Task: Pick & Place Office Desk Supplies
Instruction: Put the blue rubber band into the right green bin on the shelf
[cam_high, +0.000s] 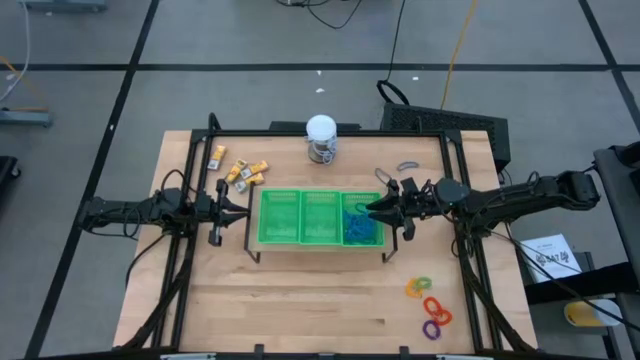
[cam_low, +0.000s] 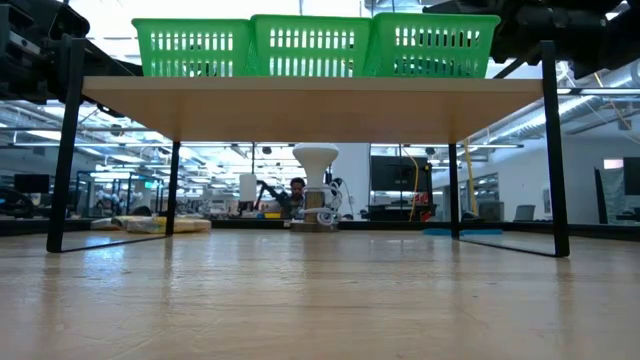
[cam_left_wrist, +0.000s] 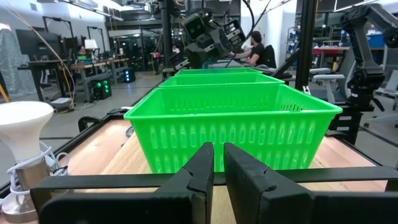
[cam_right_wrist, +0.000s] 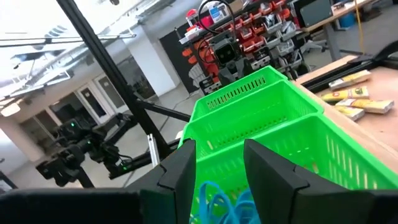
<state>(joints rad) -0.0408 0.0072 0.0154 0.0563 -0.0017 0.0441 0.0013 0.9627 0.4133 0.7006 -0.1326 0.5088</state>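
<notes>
I see the green tray (cam_high: 300, 217) raised on its stand, so drops come from above. Right gripper (cam_right_wrist: 214, 168) sits over its end compartment, fingers parted and empty, blue loops (cam_high: 360, 228) below it. Left gripper (cam_high: 243, 213) waits beside the tray's opposite end, clenched, empty. Rings (cam_high: 430, 305) and yellow blocks (cam_high: 243, 172) lie apart from the tray.

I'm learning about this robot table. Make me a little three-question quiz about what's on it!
1. True or false: the blue loops lie in the green tray compartment nearest the right pincer.
2. Which colour is not among the rings on the table? A orange, B purple, C white.
3. Fill in: the left pincer is ___ .

Key: 1 true; 2 C; 3 shut.
</notes>
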